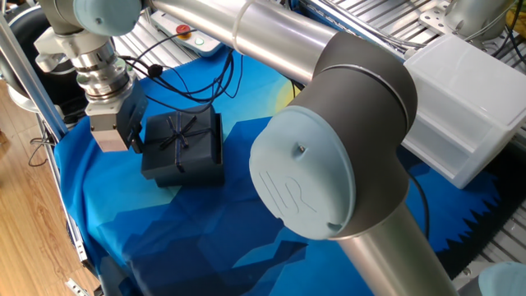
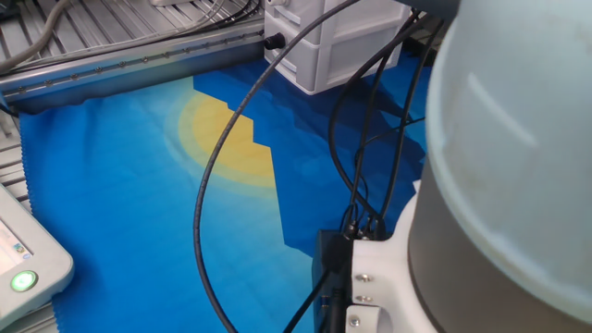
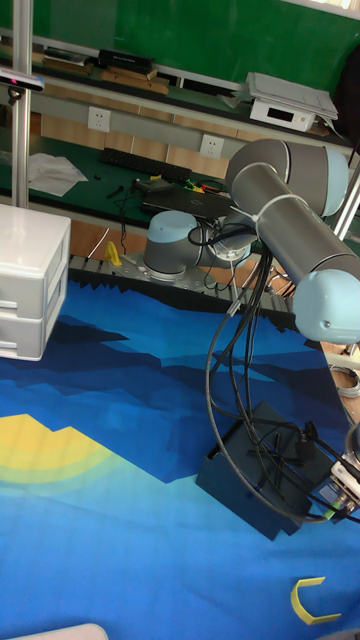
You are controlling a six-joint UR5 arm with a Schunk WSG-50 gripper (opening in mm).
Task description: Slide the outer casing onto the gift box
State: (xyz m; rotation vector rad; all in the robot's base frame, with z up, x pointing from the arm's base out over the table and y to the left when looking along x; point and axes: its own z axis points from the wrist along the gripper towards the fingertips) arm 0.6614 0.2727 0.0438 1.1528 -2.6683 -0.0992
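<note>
One fixed view: the outer casing, navy with a ribbon cross and bow on top, lies on the blue tablecloth at about 9 o'clock in frame. It covers nearly all of the gift box, of which a narrow dark strip shows along the casing's 3 o'clock edge and some more below its 6 o'clock side. The gripper sits against the casing's 9 o'clock side, dark fingers touching or just beside that wall; whether they pinch it or only press on it, I cannot tell. The white drawer unit stands well apart at 2 o'clock. The other fixed view: the arm's body and cables fill the near field, and neither casing nor box can be made out with confidence. Tall fixed view: the casing appears as a dark block at 5 o'clock, the gripper at its 3 o'clock end, a small yellow hook near at 6 o'clock. Judgement: thin textured card, light and stiff but easily dented; friction against the box is probably snug. Best contact is flat on the end wall, low and centred, clear of the ribbon.
</note>
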